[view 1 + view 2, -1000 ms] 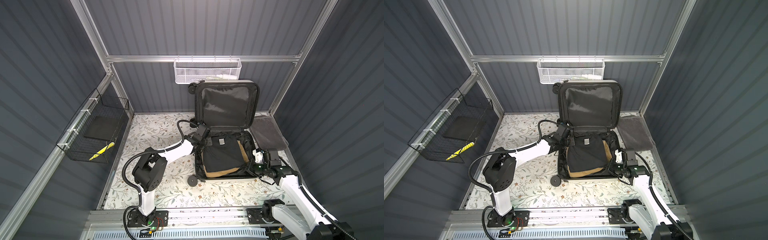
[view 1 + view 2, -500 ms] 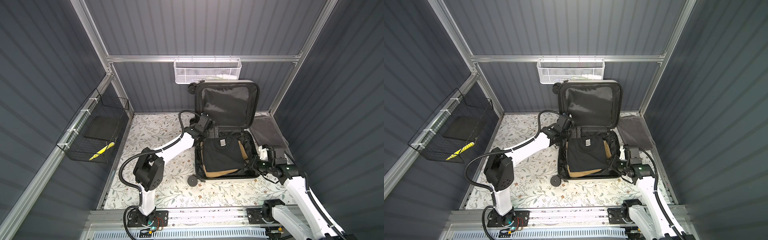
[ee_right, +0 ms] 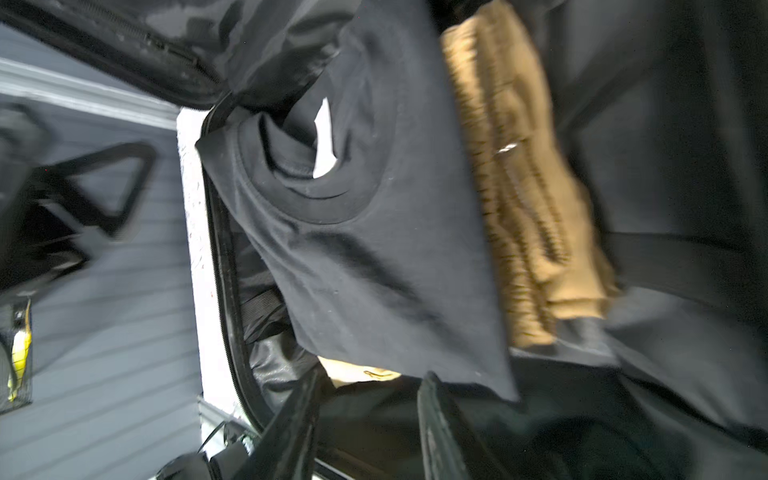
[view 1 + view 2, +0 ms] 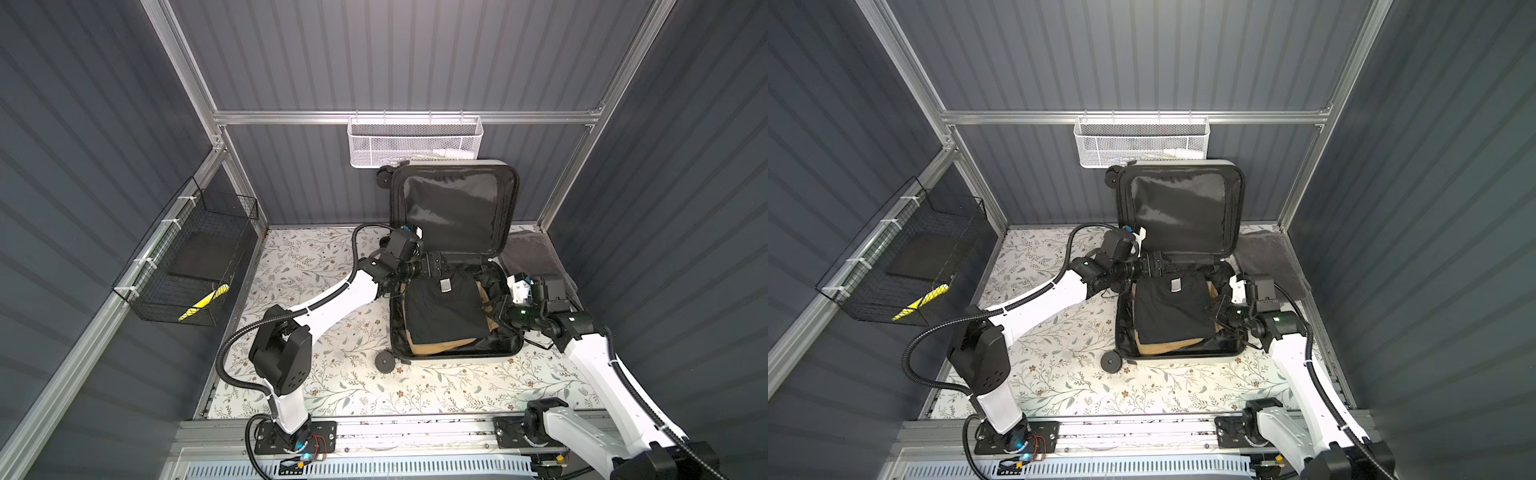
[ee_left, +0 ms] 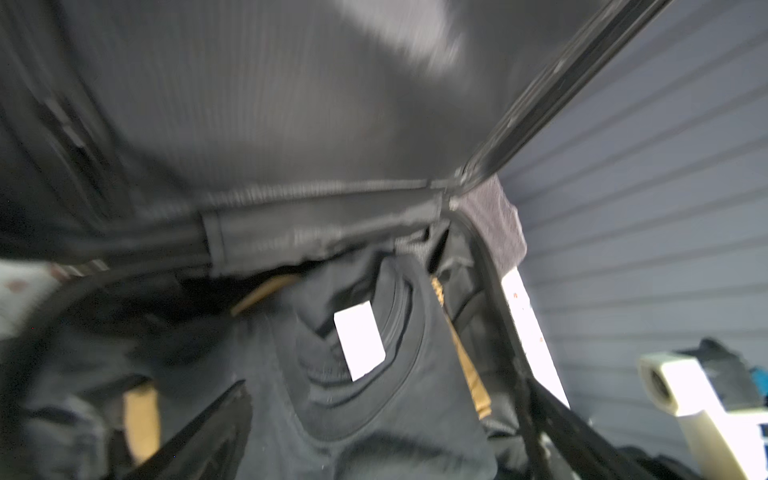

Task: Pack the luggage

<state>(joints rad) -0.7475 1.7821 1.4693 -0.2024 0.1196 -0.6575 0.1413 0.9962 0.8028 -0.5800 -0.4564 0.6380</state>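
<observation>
Luggage [image 4: 455,208]: is lying open on the floral table [image 4: 332,374], its lid standing upright.
Black shirt [image 4: 444,309]: is lying folded inside the lower half, covering a tan garment [image 4: 440,344].
Left gripper [image 4: 436,268]: is hovering near the hinge, fingers standing wide apart, gripping nothing.
Right gripper [image 3: 372,386]: is reaching over the right rim, fingers standing narrowly apart.

— What is in the luggage [image 3: 190,199]?
— A folded black shirt [image 3: 374,257], white label [image 3: 324,141] at its collar, lying on a tan garment [image 3: 523,191]. The gripper [image 3: 374,386] holds its fingers apart by the hem.
</observation>
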